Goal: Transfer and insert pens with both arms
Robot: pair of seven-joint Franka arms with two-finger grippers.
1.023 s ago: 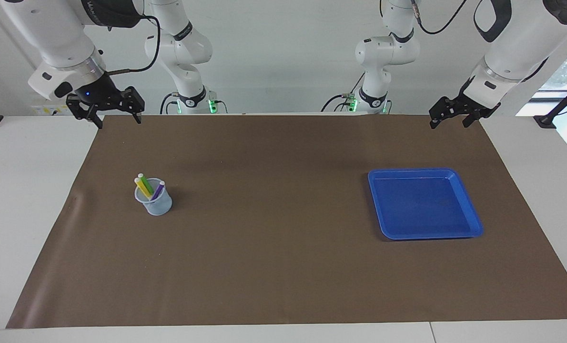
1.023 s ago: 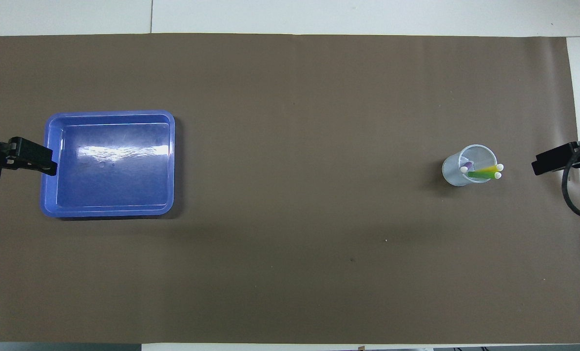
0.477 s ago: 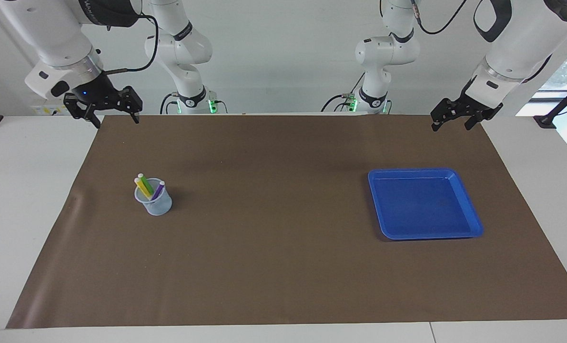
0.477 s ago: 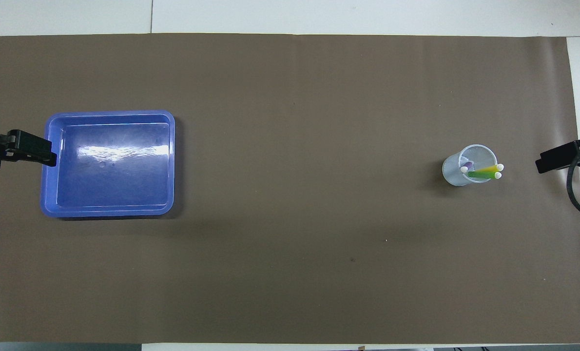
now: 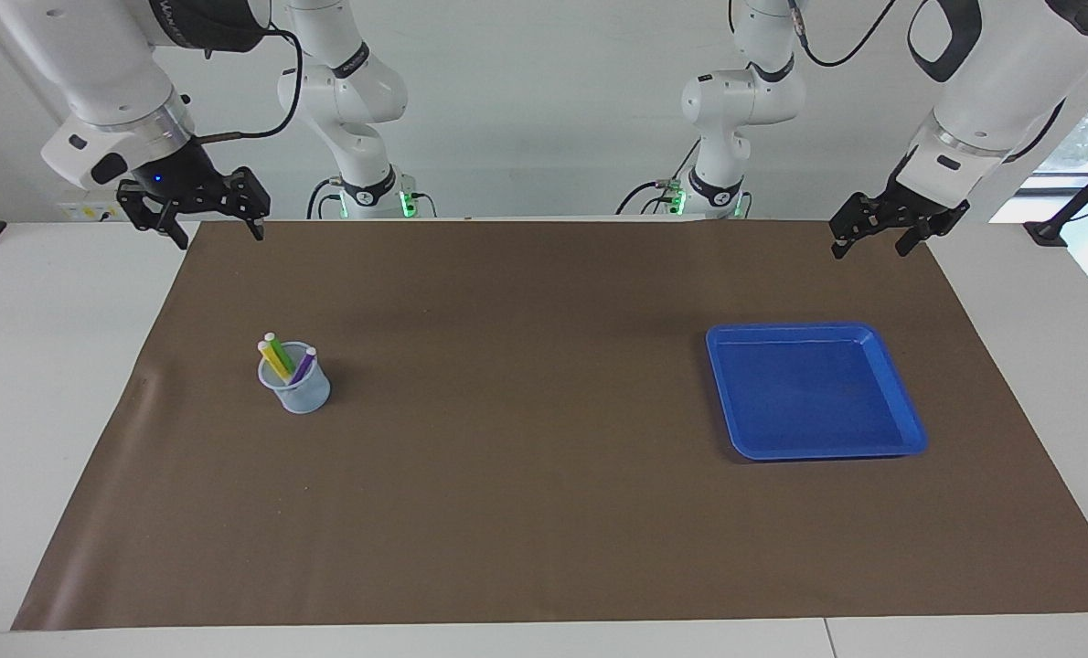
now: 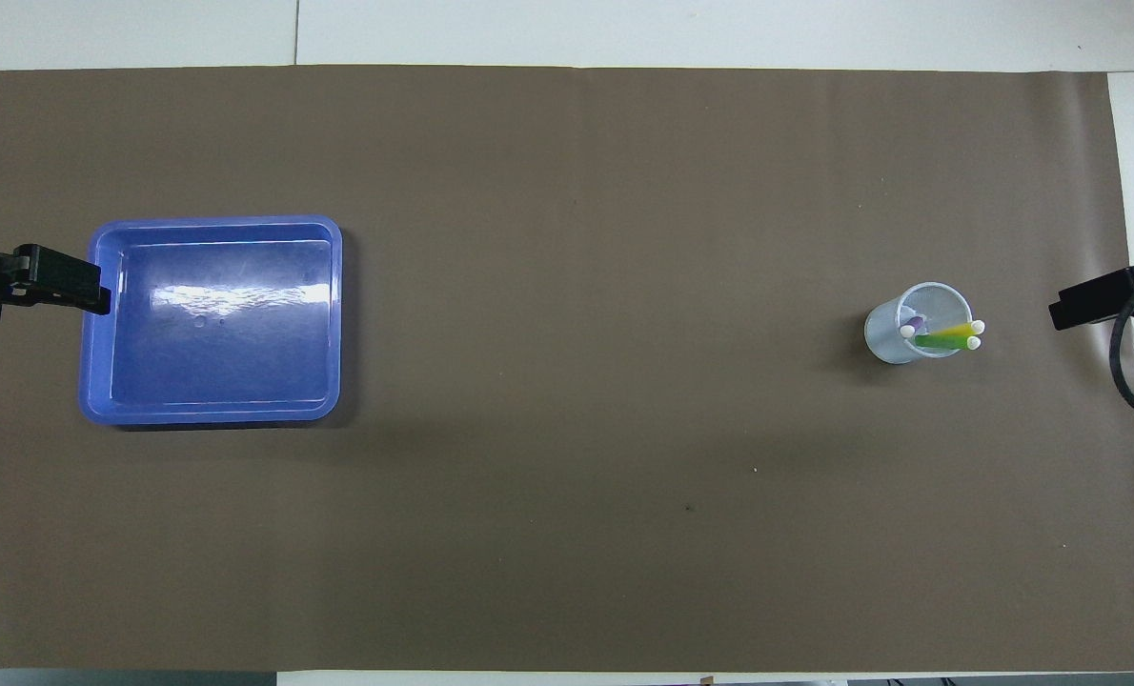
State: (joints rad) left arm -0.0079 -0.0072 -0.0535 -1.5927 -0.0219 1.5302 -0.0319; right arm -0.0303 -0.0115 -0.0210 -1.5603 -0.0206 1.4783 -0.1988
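Observation:
Three pens stand in a small translucent cup (image 5: 297, 388) (image 6: 896, 343) on the brown mat toward the right arm's end: a yellow pen (image 5: 274, 360) (image 6: 956, 332), a green pen (image 5: 281, 353) (image 6: 934, 340) and a purple pen (image 5: 304, 366) (image 6: 913, 325). My right gripper (image 5: 218, 234) (image 6: 1063, 314) hangs open and holds nothing above the mat's corner by the robots, well apart from the cup. My left gripper (image 5: 869, 249) (image 6: 91, 297) is open with nothing in it, raised over the mat's edge next to the blue tray (image 5: 809, 393) (image 6: 214, 362).
The blue tray holds nothing and lies toward the left arm's end of the table. A brown mat (image 5: 526, 475) covers most of the white table. Two further white arm bases (image 5: 370, 187) stand at the robots' edge.
Both grippers have barely moved. The cup, the pens and the tray have not moved.

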